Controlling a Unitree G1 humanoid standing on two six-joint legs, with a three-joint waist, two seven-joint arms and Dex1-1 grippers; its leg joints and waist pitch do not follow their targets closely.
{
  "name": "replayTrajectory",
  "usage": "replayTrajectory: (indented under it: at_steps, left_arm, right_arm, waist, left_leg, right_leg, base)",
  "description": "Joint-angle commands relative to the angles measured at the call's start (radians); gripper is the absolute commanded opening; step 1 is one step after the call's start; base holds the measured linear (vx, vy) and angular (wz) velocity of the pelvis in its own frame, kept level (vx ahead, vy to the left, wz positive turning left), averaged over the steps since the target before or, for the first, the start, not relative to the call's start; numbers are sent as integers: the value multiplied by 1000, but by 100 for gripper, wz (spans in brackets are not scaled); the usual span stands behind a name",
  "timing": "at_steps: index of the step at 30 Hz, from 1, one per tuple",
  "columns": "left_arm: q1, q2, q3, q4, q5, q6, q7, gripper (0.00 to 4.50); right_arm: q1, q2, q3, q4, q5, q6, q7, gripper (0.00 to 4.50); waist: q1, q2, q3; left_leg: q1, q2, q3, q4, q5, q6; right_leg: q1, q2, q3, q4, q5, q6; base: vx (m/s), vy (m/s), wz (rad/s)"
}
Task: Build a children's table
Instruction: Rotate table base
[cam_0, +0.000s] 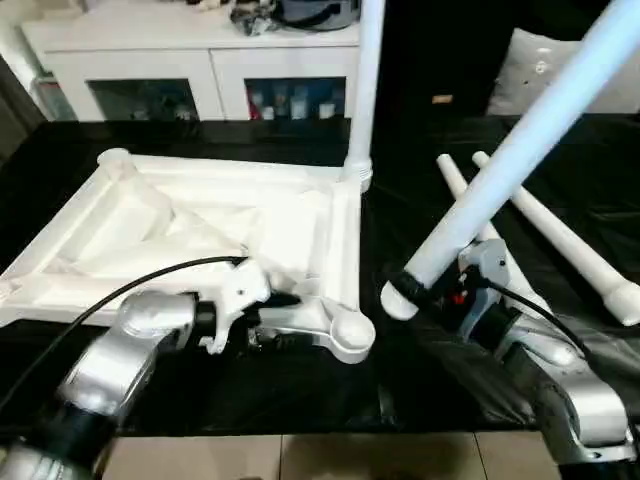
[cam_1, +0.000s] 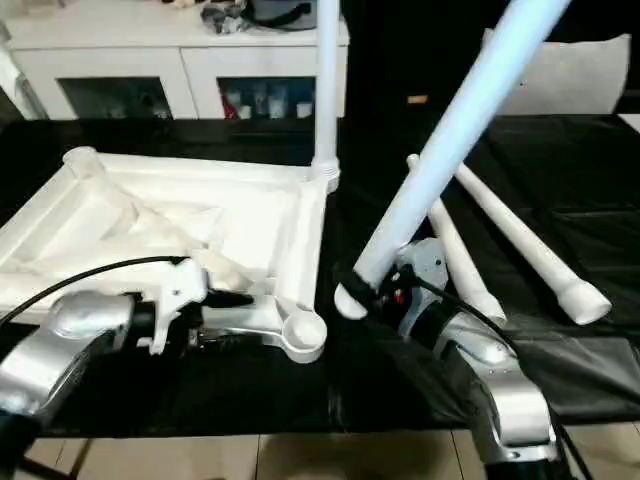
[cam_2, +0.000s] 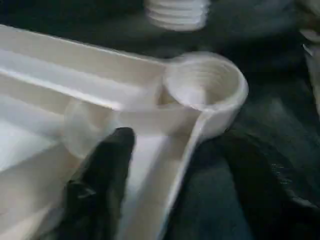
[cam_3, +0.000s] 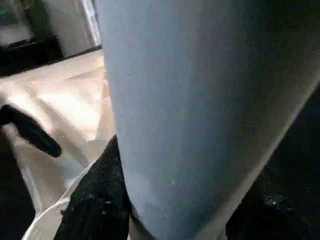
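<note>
Tabletop (cam_0: 200, 225) lies upside down on the black cloth (cam_0: 300, 395) in front of me, ribbed underside up, with one leg (cam_0: 365, 80) already standing upright in the far corner socket on my right side. I see the near corner socket (cam_0: 350, 335) empty, its threaded cup facing up in the left wrist view.

My left arm reaches in low from the left, forearm angled across toward the middle, wrist turned so the left gripper (cam_0: 275, 320) points sideways along the tabletop's near rim toward that empty socket. One black finger (cam_2: 102, 185) lies over the rim just short of the cup; I cannot tell from here how far apart the fingers stand, nor whether they pinch the rim.

My right arm comes up from the lower right, elbow bent, forearm slanting in toward the centre. The right gripper (cam_0: 425, 290) is clamped on the thick end of a second leg (cam_0: 520, 150), which tilts steeply up and away to the right, its threaded lower end hanging just beside the empty socket but not in it. In the right wrist view the leg sits against a black finger (cam_3: 97, 200).

Two spare legs (cam_0: 560, 235) lie side by side on the cloth to the right, beyond my right arm. A white cabinet (cam_0: 200, 70) with glass doors stands behind.
</note>
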Motion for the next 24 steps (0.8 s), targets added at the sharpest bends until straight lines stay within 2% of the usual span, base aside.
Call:
replayTrajectory:
  at_steps: [1,3,4,5,6,7,8,10,11,12,13,14,15,16,18,20,24]
  left_arm:
    - [-28,15,-16,37,25,-27,-42,289]
    - [-59,11,-30,84,41,-53,-63,248]
    - [-77,7,-39,114,57,-73,-67,253]
    - [-83,5,-42,126,64,-83,-70,253]
    - [-92,2,-46,141,69,-87,-75,230]
    - [-98,0,-48,149,70,-87,-80,230]
    - [-105,-3,-50,162,72,-90,-86,209]
    - [-124,-8,-59,201,76,-109,-106,204]
    - [-131,-9,-64,214,82,-120,-108,204]
    - [-135,-9,-67,224,87,-129,-110,175]
    - [-139,-11,-70,234,90,-135,-115,175]
    - [-143,-13,-72,244,93,-140,-121,156]
    - [-145,-14,-73,250,95,-143,-126,153]
    - [-148,-15,-74,259,97,-149,-131,153]
    - [-152,-17,-76,270,101,-154,-143,123]
    - [-152,-17,-79,275,103,-158,-155,111]
    - [-152,-20,-80,289,107,-172,-163,87]
  right_arm:
    - [-11,-8,8,0,19,2,28,191]
    - [-10,-9,7,3,18,-2,39,191]
    - [-8,-11,8,3,14,-5,42,191]
    - [-8,-13,9,4,13,-7,44,191]
    - [-6,-13,10,4,13,-8,45,191]
    - [-5,-13,10,4,13,-8,46,191]
    - [-3,-14,11,3,13,-8,47,191]
    - [1,-18,15,2,14,-8,54,191]
    - [3,-20,16,2,14,-8,57,191]
    - [5,-21,18,0,13,-8,58,191]
    - [6,-21,17,-1,13,-8,60,191]
    - [7,-21,17,-1,13,-7,62,191]
    - [9,-21,17,-3,13,-6,63,191]
    - [10,-21,17,-4,13,-6,64,191]
    - [13,-21,17,-6,12,-4,67,191]
    - [17,-21,18,-11,13,-2,69,191]
    - [18,-24,22,-13,15,1,71,191]
  waist:
    - [2,6,-59]
    - [0,4,-56]
    - [0,10,-57]
    - [-2,8,-56]
    - [-2,6,-57]
    - [-3,8,-56]
    - [-3,12,-56]
    - [-2,9,-56]
    - [-1,13,-56]
    - [-1,11,-56]
    - [-1,11,-56]
    - [-1,10,-56]
    - [0,14,-57]
    - [-2,11,-56]
    - [-1,12,-56]
    - [0,14,-55]
    - [0,13,-54]
  left_leg:
    - [-11,45,2,-81,-30,83]
    - [-9,48,2,-86,-72,67]
    - [-9,50,1,-87,-82,55]
    - [-10,50,1,-89,-88,51]
    - [-9,52,1,-89,-95,43]
    - [-9,51,2,-89,-96,38]
    - [-8,52,1,-89,-97,35]
    - [-8,51,3,-90,-105,32]
    - [-8,52,2,-90,-104,30]
    - [-9,52,2,-90,-102,30]
    - [-8,52,2,-90,-102,29]
    - [-10,53,1,-90,-98,30]
    - [-10,53,1,-90,-94,29]
    - [-10,53,2,-91,-99,30]
    - [-10,54,2,-90,-99,31]
    - [-10,56,2,-91,-102,31]
    - [-10,55,2,-91,-106,33]
  right_leg:
    - [66,-52,30,-53,-14,-280]
    - [66,-52,29,-60,-65,-279]
    - [68,-54,30,-59,-74,-280]
    - [68,-53,29,-61,-79,-277]
    - [69,-55,30,-60,-83,-275]
    - [68,-54,30,-62,-86,-275]
    - [68,-55,31,-61,-88,-276]
    - [68,-55,32,-64,-97,-277]
    - [68,-55,32,-62,-94,-278]
    - [69,-55,32,-64,-92,-277]
    - [69,-55,32,-63,-90,-278]
    - [70,-56,32,-62,-83,-280]
    - [70,-57,32,-61,-78,-282]
    - [70,-56,32,-63,-83,-282]
    - [70,-57,32,-63,-87,-284]
    - [69,-59,33,-64,-89,-287]
    - [70,-58,33,-64,-98,-287]
  base:
    - [0,0,0]
    - [0,0,0]
    - [0,0,0]
    - [0,0,0]
    - [0,0,0]
    - [0,0,0]
    - [0,0,0]
    - [0,0,0]
    - [0,0,0]
    - [0,0,0]
    - [0,0,0]
    - [0,0,0]
    - [0,0,0]
    - [0,0,0]
    - [0,0,0]
    - [0,0,0]
    - [0,0,0]
